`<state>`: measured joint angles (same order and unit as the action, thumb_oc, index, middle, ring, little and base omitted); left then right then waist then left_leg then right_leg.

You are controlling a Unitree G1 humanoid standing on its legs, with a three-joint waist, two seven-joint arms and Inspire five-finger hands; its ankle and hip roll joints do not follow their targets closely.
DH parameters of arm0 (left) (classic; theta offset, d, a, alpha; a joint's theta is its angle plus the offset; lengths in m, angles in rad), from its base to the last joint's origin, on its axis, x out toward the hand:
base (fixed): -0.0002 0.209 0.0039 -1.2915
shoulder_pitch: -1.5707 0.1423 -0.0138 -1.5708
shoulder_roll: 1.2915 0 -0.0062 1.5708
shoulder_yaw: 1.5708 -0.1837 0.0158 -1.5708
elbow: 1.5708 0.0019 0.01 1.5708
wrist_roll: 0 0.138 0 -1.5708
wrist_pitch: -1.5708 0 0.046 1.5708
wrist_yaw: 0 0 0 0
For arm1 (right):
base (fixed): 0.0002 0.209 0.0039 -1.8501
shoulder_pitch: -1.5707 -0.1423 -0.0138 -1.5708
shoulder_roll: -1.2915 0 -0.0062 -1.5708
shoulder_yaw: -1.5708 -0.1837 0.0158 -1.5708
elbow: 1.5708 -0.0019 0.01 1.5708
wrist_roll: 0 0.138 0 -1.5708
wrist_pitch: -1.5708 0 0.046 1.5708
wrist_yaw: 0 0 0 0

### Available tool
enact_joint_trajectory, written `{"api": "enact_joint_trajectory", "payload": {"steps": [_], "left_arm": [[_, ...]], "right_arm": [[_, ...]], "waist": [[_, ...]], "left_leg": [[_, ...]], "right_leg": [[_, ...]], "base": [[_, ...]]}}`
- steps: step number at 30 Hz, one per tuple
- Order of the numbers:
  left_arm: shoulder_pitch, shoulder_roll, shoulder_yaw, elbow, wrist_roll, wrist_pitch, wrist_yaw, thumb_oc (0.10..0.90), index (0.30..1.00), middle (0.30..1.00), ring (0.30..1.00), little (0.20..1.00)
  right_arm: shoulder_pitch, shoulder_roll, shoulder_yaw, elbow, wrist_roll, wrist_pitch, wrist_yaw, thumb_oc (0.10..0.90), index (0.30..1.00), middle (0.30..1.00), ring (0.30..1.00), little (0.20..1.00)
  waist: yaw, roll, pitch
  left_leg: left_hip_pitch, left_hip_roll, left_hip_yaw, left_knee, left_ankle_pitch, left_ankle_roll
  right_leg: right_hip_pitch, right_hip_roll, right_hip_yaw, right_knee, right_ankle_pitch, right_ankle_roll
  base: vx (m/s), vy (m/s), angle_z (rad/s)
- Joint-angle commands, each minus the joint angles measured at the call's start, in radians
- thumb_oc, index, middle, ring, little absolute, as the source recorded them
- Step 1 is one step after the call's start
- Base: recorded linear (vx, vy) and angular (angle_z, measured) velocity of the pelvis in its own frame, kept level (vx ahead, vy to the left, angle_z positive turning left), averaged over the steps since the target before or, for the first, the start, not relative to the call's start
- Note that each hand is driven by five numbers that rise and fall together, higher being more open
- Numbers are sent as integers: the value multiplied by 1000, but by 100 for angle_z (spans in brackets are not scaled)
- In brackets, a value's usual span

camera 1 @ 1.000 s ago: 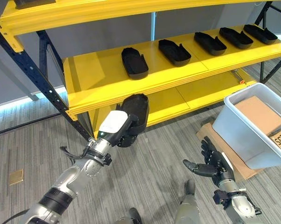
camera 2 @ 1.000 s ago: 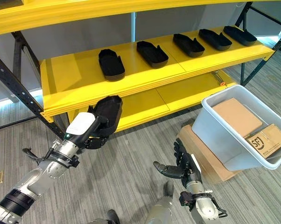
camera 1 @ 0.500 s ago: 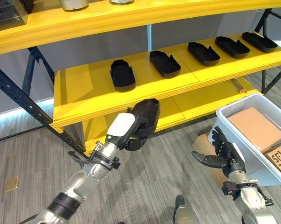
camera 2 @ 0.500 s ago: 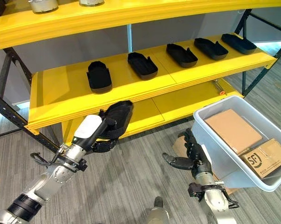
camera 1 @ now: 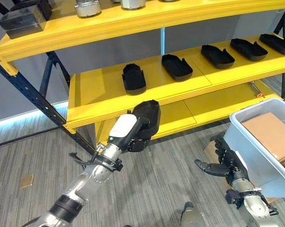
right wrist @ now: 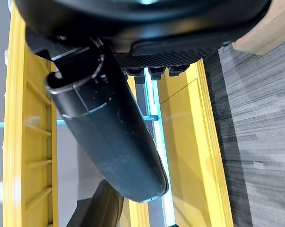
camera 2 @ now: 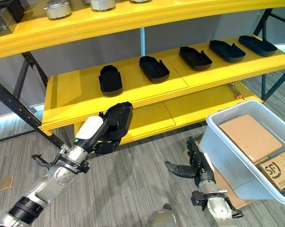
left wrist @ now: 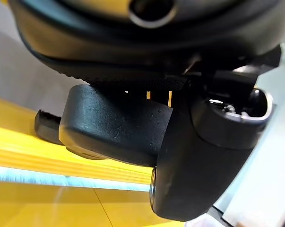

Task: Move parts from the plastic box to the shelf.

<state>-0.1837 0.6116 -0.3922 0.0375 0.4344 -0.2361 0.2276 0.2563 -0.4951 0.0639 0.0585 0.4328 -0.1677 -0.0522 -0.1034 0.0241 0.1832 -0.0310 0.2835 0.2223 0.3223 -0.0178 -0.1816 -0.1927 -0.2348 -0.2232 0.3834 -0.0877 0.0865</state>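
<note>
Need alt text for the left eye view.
Left hand holds a black part in front of the yellow shelf, where five like parts sit in a row. Right hand hangs open beside a grey box.

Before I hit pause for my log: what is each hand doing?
Left hand: shut on a black tray-shaped part, below the shelf's front edge.
Right hand: open, holding nothing.

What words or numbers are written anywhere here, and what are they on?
Small cardboard box in the plastic box: a dark printed mark, "SF".
Shelf and black parts: no writing to be seen.
</note>
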Motion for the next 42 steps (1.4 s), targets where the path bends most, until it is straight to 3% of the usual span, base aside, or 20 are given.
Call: {"api": "enact_joint_trajectory", "payload": {"steps": [1, 3, 4, 6, 8, 9, 11, 12, 16, 19, 26, 30, 37, 42], "left_arm": [[-93, 9, 111, -136, -49, -63, 52, 400, 300, 300, 300, 300], [-89, 7, 115, -146, -48, -61, 48, 400, 300, 300, 300, 300], [-86, 8, 115, -152, -52, -61, 48, 400, 300, 300, 300, 300], [-79, 2, 119, -157, -66, -65, 51, 400, 300, 300, 300, 300], [-90, -3, 110, -148, -81, -64, 59, 400, 300, 300, 300, 300], [-115, -9, 92, -134, -86, -62, 63, 400, 300, 300, 300, 300], [-138, -20, 73, -103, -86, -58, 77, 400, 300, 300, 300, 300], [-139, -27, 69, -96, -88, -61, 85, 400, 300, 300, 300, 300], [-142, -23, 60, -92, -73, -62, 91, 400, 300, 300, 300, 300], [-166, -5, 41, -97, -65, -63, 89, 400, 300, 300, 300, 300], [-187, 19, 18, -92, -62, -61, 97, 400, 300, 300, 300, 300], [-175, 26, 37, -93, -62, -59, 101, 400, 300, 300, 300, 300], [-160, 25, 46, -98, -77, -56, 97, 400, 300, 300, 300, 300], [-174, 31, 37, -97, -80, -56, 111, 400, 300, 300, 300, 300]], "right_arm": [[-65, -62, -46, -91, -8, -104, -8, 900, 1000, 1000, 1000, 1000], [-68, -70, -47, -88, -4, -103, -11, 900, 1000, 1000, 1000, 1000], [-65, -67, -48, -88, -3, -102, -15, 900, 1000, 1000, 1000, 1000], [-51, -60, -48, -91, 3, -102, -14, 900, 1000, 1000, 1000, 1000], [-35, -60, -47, -93, 5, -109, -19, 900, 1000, 1000, 1000, 1000], [-30, -65, -43, -95, 5, -111, -19, 900, 1000, 1000, 1000, 1000], [-25, -63, -45, -96, 2, -113, -25, 900, 1000, 1000, 1000, 1000], [-25, -49, -51, -92, 9, -116, -28, 900, 1000, 1000, 1000, 1000], [-17, -29, -49, -91, 14, -123, -28, 900, 1000, 1000, 1000, 1000], [1, -10, -58, -103, 20, -119, -24, 900, 1000, 1000, 1000, 1000], [-2, 8, -53, -107, 13, -111, -29, 900, 1000, 1000, 1000, 1000], [-3, 13, -52, -104, 5, -107, -28, 900, 1000, 1000, 1000, 1000], [-2, 4, -44, -109, -4, -103, -22, 900, 1000, 1000, 1000, 1000], [-40, -9, -26, -117, -3, -104, -27, 900, 1000, 1000, 1000, 1000]], "waist": [[-9, -46, -13], [2, -71, 1], [-5, -70, 1], [-15, -49, -4], [-9, -23, 8], [-9, -17, 15], [-2, -8, 25], [-8, 6, 15], [-9, 18, -11], [-8, -1, -20], [-8, -47, -31], [0, -63, -39], [16, -72, -40], [43, -85, -28]], "left_leg": [[-62, 90, -125, 263, 304, -35], [-125, 64, -142, 382, 301, -24], [-154, 98, -111, 363, 298, -24], [-171, 208, -47, 197, 350, -42], [-189, 269, 6, -40, 435, -78], [-172, 267, 25, -170, 469, -80], [-143, 254, 40, -305, 498, -80], [-117, 251, 47, -345, 469, -79], [-86, 258, 86, -338, 421, -76], [-113, 235, 94, -249, 351, -66], [-151, 208, 124, -122, 282, -65], [-143, 216, 149, -123, 289, -69], [-157, 225, 125, -130, 312, -79], [-203, 215, 79, -31, 221, -52]], "right_leg": [[166, 6, 64, -198, 45, -33], [190, 19, 63, -211, 28, -62], [201, 27, 50, -208, 11, -62], [217, 42, 34, -194, -14, -42], [213, 48, 39, -164, -33, -16], [196, 35, 38, -134, -38, 0], [179, 17, 36, -85, -56, 23], [177, 7, 48, -61, -73, 43], [199, -7, 80, -82, -83, 63], [255, -56, 97, -154, -53, 83], [288, -126, 113, -280, 52, 126], [277, -127, 115, -299, 66, 134], [291, -108, 93, -307, 58, 134], [324, -125, 74, -312, 78, 141]], "base": [[0, -320, -26], [12, -208, -11], [75, -117, 15], [167, 41, 45], [174, 226, 32], [142, 250, 10], [230, 200, -3], [261, 162, -17], [253, 152, -47], [265, 174, -19], [166, 122, -13], [92, 30, -12], [96, -21, -7], [91, 15, 13]]}}
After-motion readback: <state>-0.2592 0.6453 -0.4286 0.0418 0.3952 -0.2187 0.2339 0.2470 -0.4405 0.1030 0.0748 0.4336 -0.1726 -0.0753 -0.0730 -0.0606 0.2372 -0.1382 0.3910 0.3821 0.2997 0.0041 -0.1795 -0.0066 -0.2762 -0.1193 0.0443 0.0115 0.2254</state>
